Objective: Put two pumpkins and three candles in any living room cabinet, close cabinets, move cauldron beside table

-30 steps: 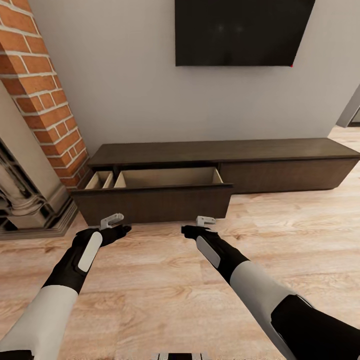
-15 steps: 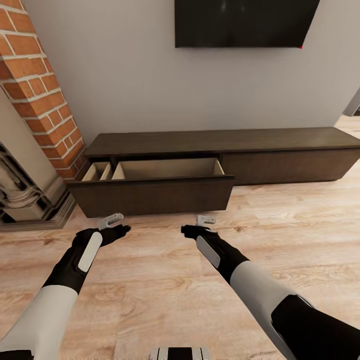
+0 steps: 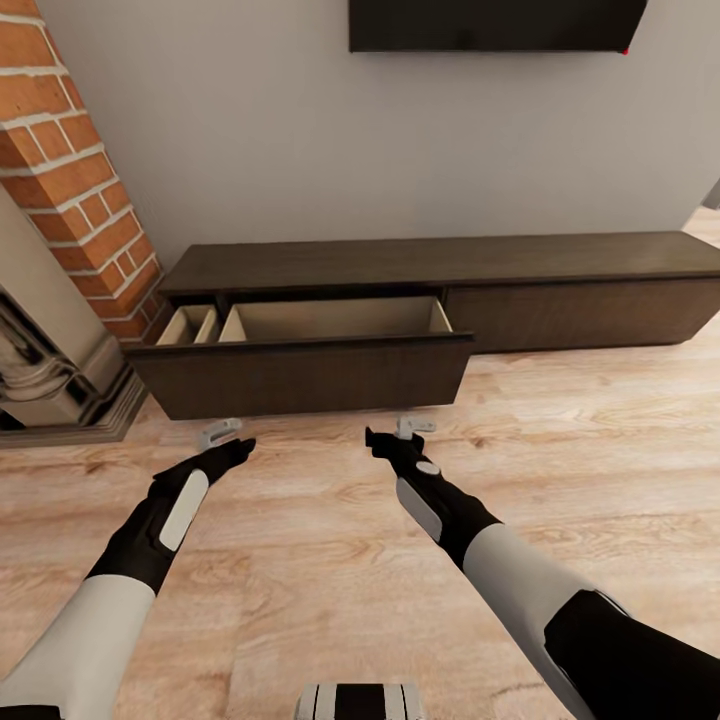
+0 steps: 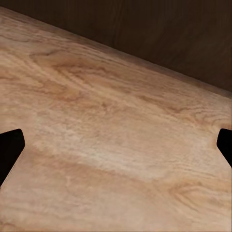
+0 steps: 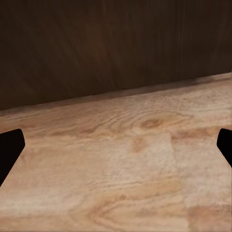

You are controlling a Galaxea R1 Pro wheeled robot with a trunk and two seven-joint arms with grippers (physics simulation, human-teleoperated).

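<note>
Low over the wooden floor (image 3: pixel 330 520), the left gripper (image 3: pixel 222 440) and the right gripper (image 3: pixel 405 432) are held empty, both spread wide — in each wrist view only the dark fingertips (image 4: pixel 9 150) (image 5: pixel 10 147) are seen, cut off at opposite edges. Just beyond them the cabinet (image 3: pixel 450 262) is set against the grey wall, its long left drawer (image 3: pixel 300 375) pulled out. The pale interior is partly hidden by the drawer front, so its contents cannot be made out. A black screen (image 3: pixel 495 25) is cut off above — brickwork (image 3: pixel 70 170) is seen beside the cabinet's left end.
</note>
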